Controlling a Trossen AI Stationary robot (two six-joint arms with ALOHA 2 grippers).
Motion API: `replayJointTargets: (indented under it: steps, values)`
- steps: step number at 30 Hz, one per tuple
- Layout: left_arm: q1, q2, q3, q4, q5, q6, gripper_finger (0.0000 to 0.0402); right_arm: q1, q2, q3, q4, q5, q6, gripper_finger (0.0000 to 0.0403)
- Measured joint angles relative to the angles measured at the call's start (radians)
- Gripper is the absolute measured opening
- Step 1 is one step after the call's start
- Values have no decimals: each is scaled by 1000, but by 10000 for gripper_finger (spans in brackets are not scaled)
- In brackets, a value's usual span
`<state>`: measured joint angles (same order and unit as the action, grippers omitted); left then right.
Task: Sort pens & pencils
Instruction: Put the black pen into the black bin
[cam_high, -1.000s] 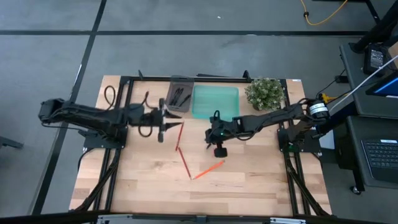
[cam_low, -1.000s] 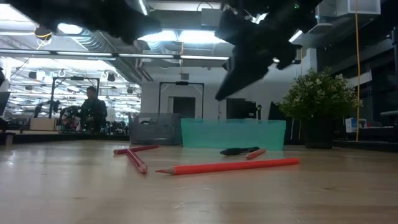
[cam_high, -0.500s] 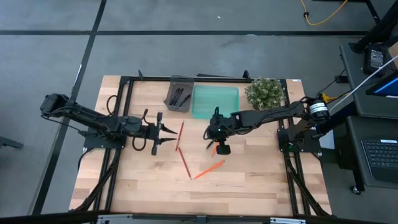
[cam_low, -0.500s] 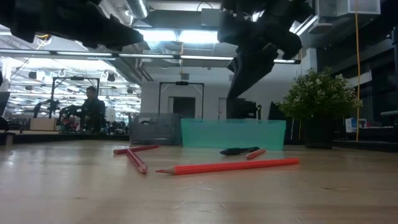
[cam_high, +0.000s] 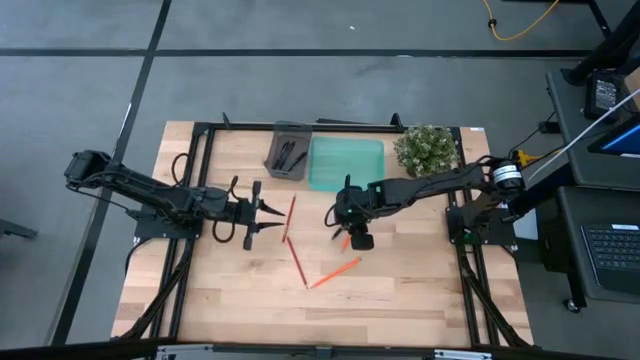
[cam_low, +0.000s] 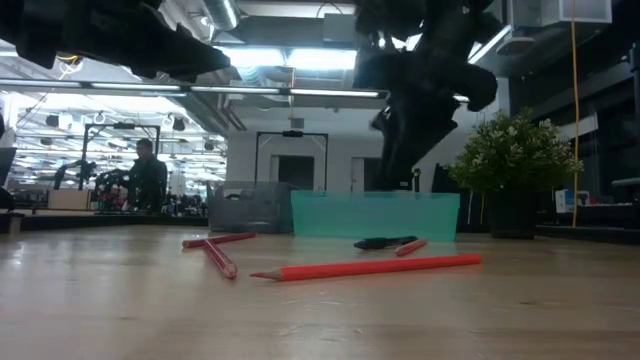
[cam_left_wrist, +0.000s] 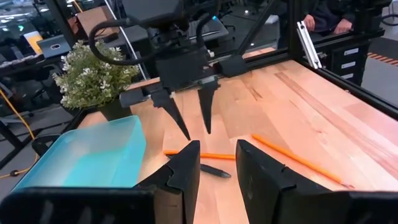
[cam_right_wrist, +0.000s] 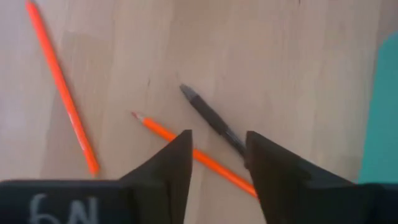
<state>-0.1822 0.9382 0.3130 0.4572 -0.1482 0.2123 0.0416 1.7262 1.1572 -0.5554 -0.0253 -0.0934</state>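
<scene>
1. We saw a pale wooden table (cam_high: 400, 290) on a grey floor, a busy workshop behind it.
2. The teal tray (cam_high: 345, 163) and grey tray (cam_high: 290, 150) sat upper centre.
3. The right gripper (cam_left_wrist: 194, 122), fingers apart, hung over a black pen (cam_right_wrist: 211, 121) beside an orange pencil (cam_right_wrist: 186, 149); we feared grabbing both.
4. The left gripper (cam_high: 272, 211), parted, waited mid-left beside red pencils (cam_high: 290, 218).

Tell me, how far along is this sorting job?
Partly done. A few thin black pens already lie in the small grey bin, while the translucent teal tray looks empty. Nothing is held: the right gripper hovers with jaws open above a black pen on the table beside a short orange pencil. The left gripper waits open. The four red and orange pencils remain unsorted.
</scene>
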Motion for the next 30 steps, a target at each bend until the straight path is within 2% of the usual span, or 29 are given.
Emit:
replayJointTargets:
  steps: [4, 11, 23, 30]
  values:
    - [0, 0, 0, -2, 0, 0, 96, -1, 36, 0, -12, 34, -73, 174]
    - [0, 0, 0, -3, 0, 0, 96, 2, 91, -1, -12, 93, -240, 177]
    - [0, 0, 0, -23, 0, 0, 96, 1, 103, 2, 20, 104, -283, 170]
    - [0, 0, 0, -30, 0, -1, 96, 1, 173, 2, 37, 112, -303, 157]
